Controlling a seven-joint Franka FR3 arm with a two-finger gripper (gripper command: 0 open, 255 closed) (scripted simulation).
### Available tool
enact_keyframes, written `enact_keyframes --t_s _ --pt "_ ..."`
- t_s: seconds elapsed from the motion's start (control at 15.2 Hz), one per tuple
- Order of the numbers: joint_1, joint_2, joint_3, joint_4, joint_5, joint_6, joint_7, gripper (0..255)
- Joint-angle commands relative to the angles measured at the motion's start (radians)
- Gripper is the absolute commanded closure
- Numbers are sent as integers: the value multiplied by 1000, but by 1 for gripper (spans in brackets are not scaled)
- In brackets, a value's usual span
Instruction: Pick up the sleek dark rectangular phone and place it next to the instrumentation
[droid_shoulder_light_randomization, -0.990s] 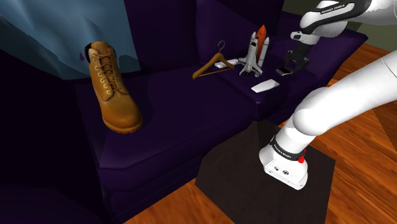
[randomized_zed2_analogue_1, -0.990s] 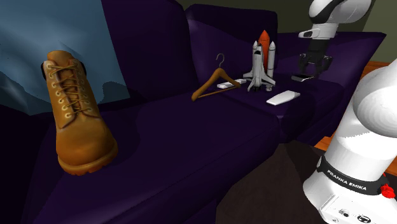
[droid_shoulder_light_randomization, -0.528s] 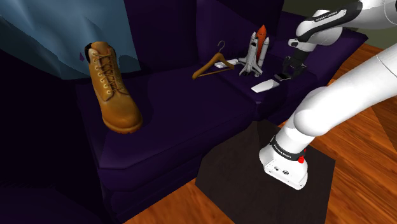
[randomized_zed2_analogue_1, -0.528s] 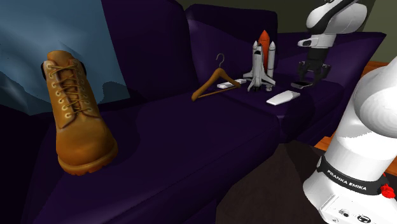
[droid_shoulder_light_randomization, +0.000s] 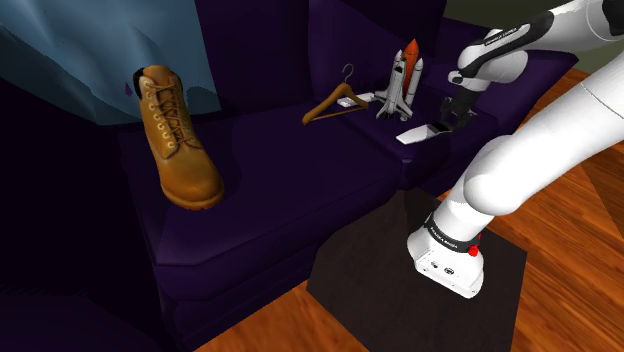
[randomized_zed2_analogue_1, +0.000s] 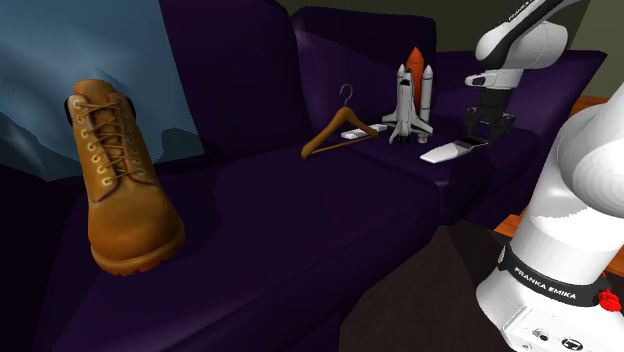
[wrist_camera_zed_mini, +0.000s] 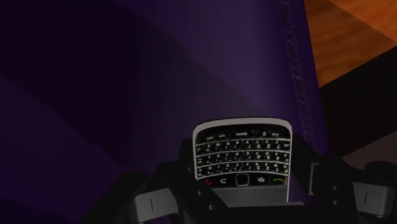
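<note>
Pincer (randomized_zed2_analogue_1: 480, 133): released. The black fingers (wrist_camera_zed_mini: 159, 200) stand apart and point down at the seat of a dark purple sofa (droid_shoulder_light_randomization: 270, 170). The phone (wrist_camera_zed_mini: 242, 153) lies between them (no clasp on its edges is evident).

Phone: it rests on the cushion directly beneath the pincer, close to the cushion's seamed edge. The keypad faces up inside a silver rim, and the end nearest the hand is hidden under it. From the side, the casing reads pale.

Nearest neighbour: a white and orange shuttle model (droid_shoulder_light_randomization: 400, 85) stands upright just beyond the phone, on the shoulder view's left of the pincer. Farther that way lies a wooden coat hanger (droid_shoulder_light_randomization: 335, 103), its bar over a small pale flat item (droid_shoulder_light_randomization: 352, 101). Well apart from the pincer, at the far end of the seat, a tan lace-up boot (droid_shoulder_light_randomization: 178, 140) stands upright.

The white arm (droid_shoulder_light_randomization: 530, 150) runs back from the pincer to a dark stand (droid_shoulder_light_randomization: 390, 280) on a wooden floor (droid_shoulder_light_randomization: 560, 220).
</note>
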Motion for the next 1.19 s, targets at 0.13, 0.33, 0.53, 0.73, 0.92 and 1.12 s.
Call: enact_keyframes --t_s 0.13,0.33,0.53,0.73,0.92,1.12 --pt "5 5 -5 -3 3 6 -3 255" --pt "5 5 -5 -3 3 6 -2 255" --pt "4 5 -5 -3 3 6 -2 0" --pt "5 5 -5 -3 3 6 -2 0" --pt "-55 -78 86 49 -39 -118 36 0" --pt "-66 -94 107 64 -44 -149 42 0"
